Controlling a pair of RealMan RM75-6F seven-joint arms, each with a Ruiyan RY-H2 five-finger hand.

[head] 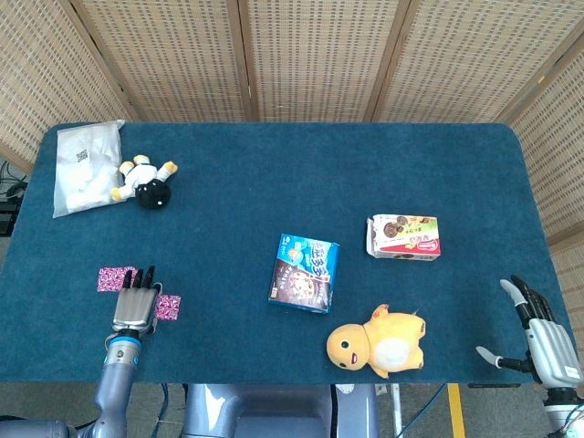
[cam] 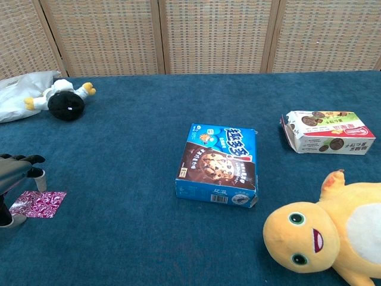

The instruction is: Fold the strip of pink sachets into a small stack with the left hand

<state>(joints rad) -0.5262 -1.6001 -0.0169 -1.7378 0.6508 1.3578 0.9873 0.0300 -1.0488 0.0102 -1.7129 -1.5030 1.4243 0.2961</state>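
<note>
The strip of pink sachets (head: 111, 278) lies flat on the blue cloth near the front left, one end showing left of my left hand and the other end (head: 168, 307) to its right. In the chest view only the near end of the sachets (cam: 39, 204) shows. My left hand (head: 135, 301) is over the strip's middle, fingers straight and pointing away from me, holding nothing; the chest view shows that left hand (cam: 13, 173) at the left edge, fingertips down at the cloth on either side of the sachet. My right hand (head: 542, 339) waits open at the front right corner, off the cloth.
A blue cookie box (head: 305, 273) lies mid-table, a yellow plush (head: 378, 340) in front of it, a white-and-red snack box (head: 404, 236) to the right. At the back left are a white bag (head: 84, 166) and a black-and-white plush (head: 149, 182).
</note>
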